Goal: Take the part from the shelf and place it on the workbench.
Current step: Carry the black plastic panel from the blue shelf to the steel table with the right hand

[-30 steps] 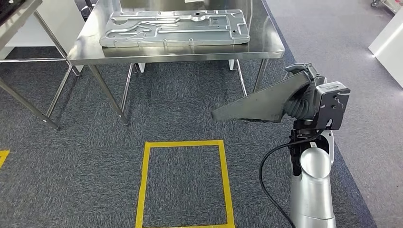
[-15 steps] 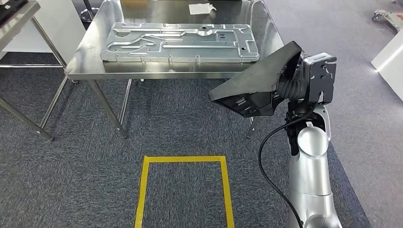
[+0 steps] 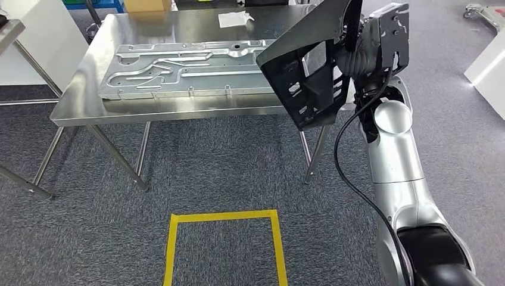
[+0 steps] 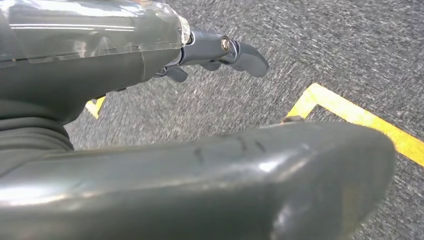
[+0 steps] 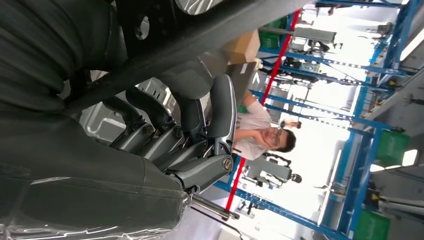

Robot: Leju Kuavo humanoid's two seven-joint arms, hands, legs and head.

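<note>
Black plastic part point(image 3: 306, 71), gripped by the right hand point(image 3: 357, 50), is held tilted above the steel workbench point(image 3: 77, 104) edge, likely to clear it before placing, while the left hand point(image 4: 220, 52) hangs empty, fingers loose.

Steel bench point(image 3: 178, 110) on angled legs, standing on grey carpet floor point(image 3: 208, 173). Large stamped metal panel point(image 3: 190, 68) lies flat on the bench top; white paper sheet point(image 3: 233, 19) near far edge. Yellow tape square point(image 3: 223, 247) marked on the floor.
</note>
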